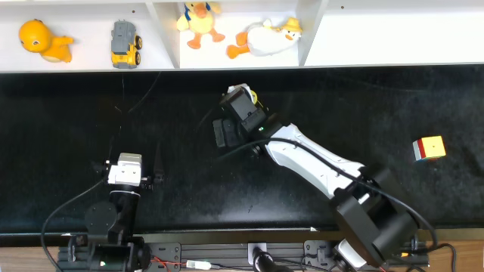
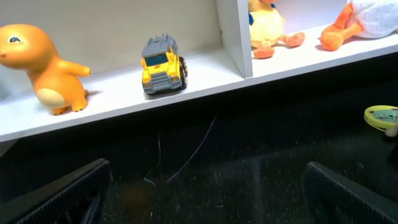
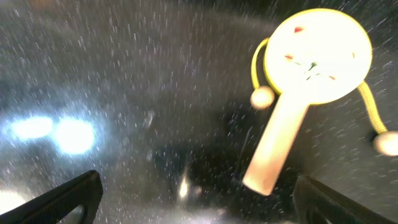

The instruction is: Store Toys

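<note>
A small rattle drum (image 3: 314,56) with a round pale-yellow head, a wooden handle and two beads on cords lies on the black table. My right gripper (image 3: 199,202) hovers open just above it, the drum off to one side of the gap between the fingers. From above, the right gripper (image 1: 240,104) is at mid-table near the shelf, with the drum's yellow edge (image 1: 252,96) peeking out beside it. My left gripper (image 2: 205,202) is open and empty, raised at the table's left (image 1: 125,160), facing the shelf. A coloured cube (image 1: 429,148) rests far right.
A white shelf (image 1: 242,62) runs along the table's far edge. It holds an orange figure (image 1: 44,39), a yellow truck (image 1: 125,44), a plush duck (image 1: 200,23) and a white plush bird (image 1: 266,38). Upright dividers (image 1: 168,30) split the compartments.
</note>
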